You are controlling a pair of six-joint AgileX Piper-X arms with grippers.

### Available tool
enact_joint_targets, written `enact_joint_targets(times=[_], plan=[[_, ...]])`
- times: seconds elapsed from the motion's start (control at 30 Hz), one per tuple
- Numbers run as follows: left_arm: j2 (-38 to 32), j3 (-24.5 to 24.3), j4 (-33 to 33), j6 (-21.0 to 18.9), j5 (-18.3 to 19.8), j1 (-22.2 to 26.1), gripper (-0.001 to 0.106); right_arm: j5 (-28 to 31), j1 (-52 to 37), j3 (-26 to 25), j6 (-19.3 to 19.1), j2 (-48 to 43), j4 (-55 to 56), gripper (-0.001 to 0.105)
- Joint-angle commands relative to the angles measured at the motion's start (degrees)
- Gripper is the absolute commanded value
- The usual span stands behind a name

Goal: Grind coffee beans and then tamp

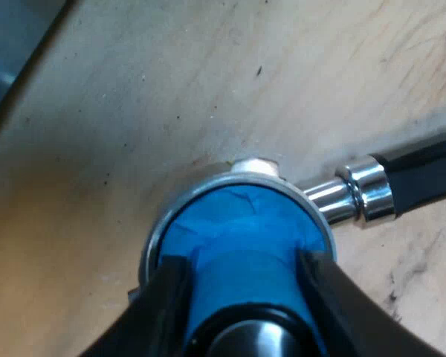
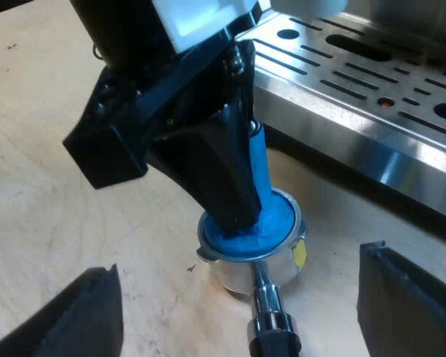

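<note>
A blue tamper stands in the basket of the metal holder, which rests on the wooden table. My left gripper is shut on the tamper's stem, one black finger on each side. The holder's chrome neck and dark handle stick out sideways over the wood. In the right wrist view the left gripper comes down at a slant onto the tamper inside the holder, close to the machine's drip tray. My right gripper is open, its fingers wide apart on either side of the holder's handle, touching nothing.
The espresso machine's slotted steel drip tray lies just beyond the holder. A yellow mark shows on the holder's side. The bare wooden table spreads around the holder. A dark metal edge crosses the wood farther off.
</note>
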Motion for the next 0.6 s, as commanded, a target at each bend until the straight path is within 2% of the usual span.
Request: enact_joint_targets(times=[0.03,0.3,0.6], plan=[[1.6,-0.5,0.4,-0.8,0.2,-0.1,0.000,0.3,0.1,-0.2,-0.7,-0.5,-0.6,0.067],[3.7,-0.1,1.6,-0.8,0.3,-0.1,0.000,0.3,0.1,-0.2,-0.7,-0.5,-0.6,0.067],[3.7,5.6,-0.3,-0.8,0.2,-0.1,0.000,0.3,0.1,-0.2,-0.7,-0.5,-0.6,0.067]])
